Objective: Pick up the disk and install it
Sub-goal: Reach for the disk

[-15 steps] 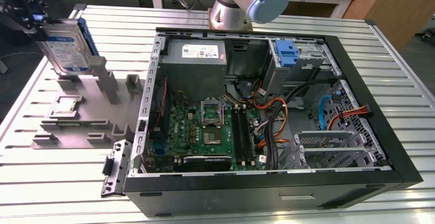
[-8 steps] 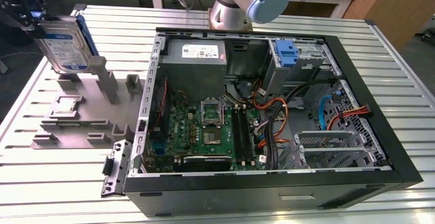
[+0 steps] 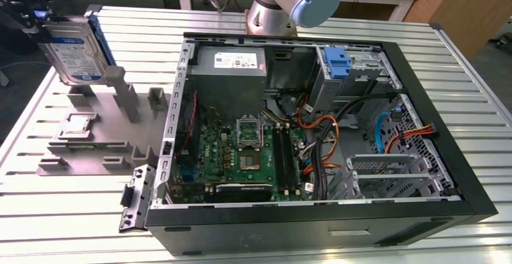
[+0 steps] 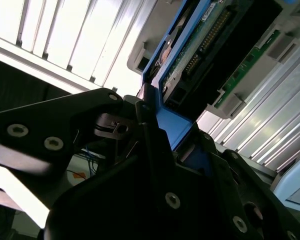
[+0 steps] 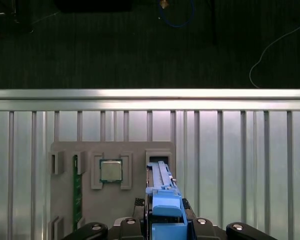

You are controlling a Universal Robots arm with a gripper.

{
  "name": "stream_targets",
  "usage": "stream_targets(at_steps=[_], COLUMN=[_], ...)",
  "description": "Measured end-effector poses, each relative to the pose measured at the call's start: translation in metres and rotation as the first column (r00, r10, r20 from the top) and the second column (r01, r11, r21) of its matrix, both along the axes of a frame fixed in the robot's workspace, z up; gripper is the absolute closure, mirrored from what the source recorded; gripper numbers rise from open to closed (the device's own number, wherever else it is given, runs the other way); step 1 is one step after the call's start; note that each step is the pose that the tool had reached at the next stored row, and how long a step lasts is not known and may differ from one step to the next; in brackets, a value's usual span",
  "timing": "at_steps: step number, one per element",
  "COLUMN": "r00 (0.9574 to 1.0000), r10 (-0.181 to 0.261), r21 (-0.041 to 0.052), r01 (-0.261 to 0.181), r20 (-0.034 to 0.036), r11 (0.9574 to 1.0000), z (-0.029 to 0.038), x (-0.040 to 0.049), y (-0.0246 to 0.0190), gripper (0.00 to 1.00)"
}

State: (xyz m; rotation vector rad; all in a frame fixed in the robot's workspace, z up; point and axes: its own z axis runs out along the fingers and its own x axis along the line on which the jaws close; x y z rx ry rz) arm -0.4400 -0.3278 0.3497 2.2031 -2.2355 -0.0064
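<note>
Pick-up judged complete: claw (image 3: 36,25) clenched on the disk (image 3: 71,54), hung beneath it above the grey holder (image 3: 88,151); installation pending, requiring steady carriage to the computer case (image 3: 320,227) well aside.

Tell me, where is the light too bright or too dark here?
Second wrist view: the table burns out white behind the dark gripper clamping the disk. First wrist view: the table's far rail glares, the floor beyond is near black. Exterior view: even light, shadow inside the computer case.
</note>
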Motion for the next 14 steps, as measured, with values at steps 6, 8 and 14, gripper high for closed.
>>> stream_targets(at_steps=[6,8,14], r00=[1.0,1.0,1.0], r10=[0.0,0.0,0.0], r21=[-0.0046,-0.0067,-0.0134], r01=[0.0,0.0,0.0], r20=[-0.0001,-0.0001,-0.0002], r11=[1.0,1.0,0.9999], z=[0.0041,0.0055,0.0105], x=[0.0,0.0,0.0], y=[0.0,0.0,0.0], gripper=[0.63,0.63,0.63])
